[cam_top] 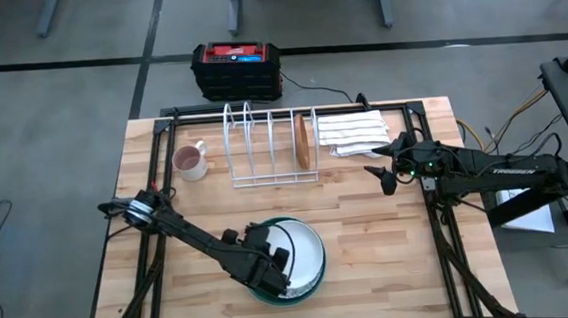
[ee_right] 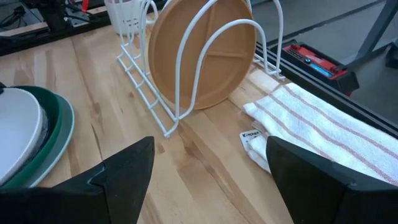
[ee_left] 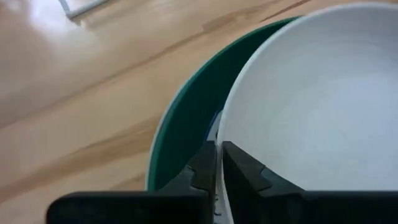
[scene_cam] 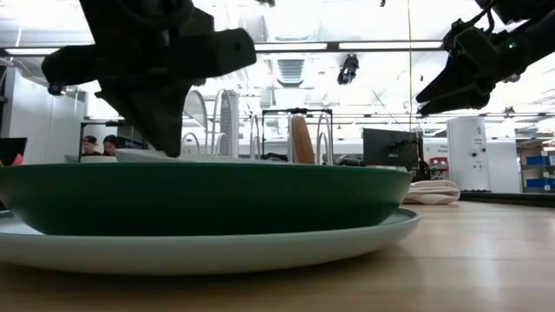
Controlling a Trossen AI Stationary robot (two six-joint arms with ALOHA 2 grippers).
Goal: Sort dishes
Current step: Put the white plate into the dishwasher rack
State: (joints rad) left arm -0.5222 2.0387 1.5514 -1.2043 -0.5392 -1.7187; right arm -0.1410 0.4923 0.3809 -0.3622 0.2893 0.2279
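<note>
— Left hand?
— Down over the stack near the table's front edge, fingers pinched narrow on the rim of the white plate.

— Under that plate?
— Patterned grey-white dish directly below, dark green plate under it, pale mint plate beneath that, flat on the wood. Cannot tell whether the white rim touches the patterned dish.

— Right hand?
— Raised above the table toward the right edge, fingers spread wide, holding nothing.

— Other dishes?
— Small brown plate upright in the white wire rack by the back edge, in its rightmost slot.

— Free room?
— Bare wood between stack and rack, more to the right of the stack. Striped cloth just right of the rack, pinkish mug just left.
</note>
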